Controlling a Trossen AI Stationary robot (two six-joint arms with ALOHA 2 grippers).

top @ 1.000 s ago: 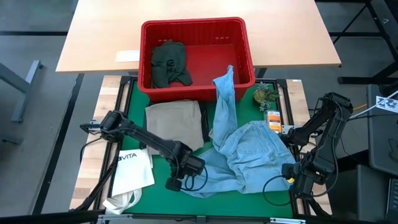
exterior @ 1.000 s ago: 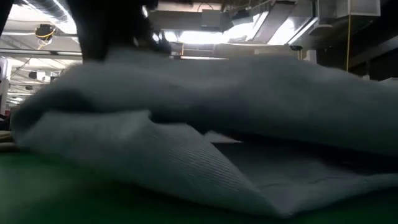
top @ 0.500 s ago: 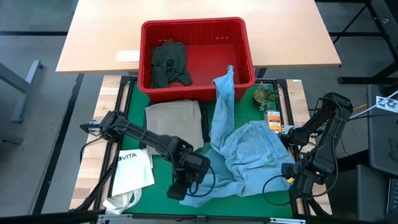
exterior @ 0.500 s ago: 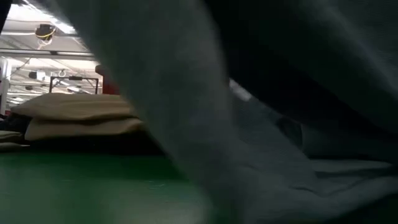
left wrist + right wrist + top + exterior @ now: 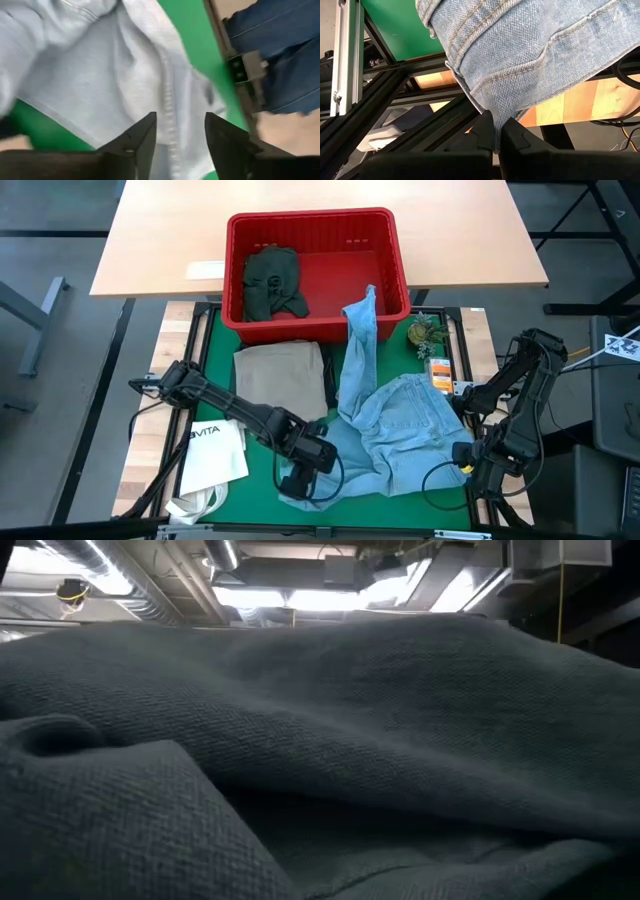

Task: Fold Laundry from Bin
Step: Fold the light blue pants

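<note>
On the mat's left, my left gripper (image 5: 181,142) hangs parted above the light blue jeans (image 5: 395,425), one leg trailing into the bin (image 5: 315,225). Rightward, my right gripper (image 5: 494,137) pinches their edge; I should tug gently, flattening wrinkles.

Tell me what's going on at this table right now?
A two-armed robot is spreading light blue jeans on the green mat. The left pincer stands open over the jeans' near edge. The right pincer is shut on the jeans' edge at the table's side. A dark green piece lies in the red bin.
</note>
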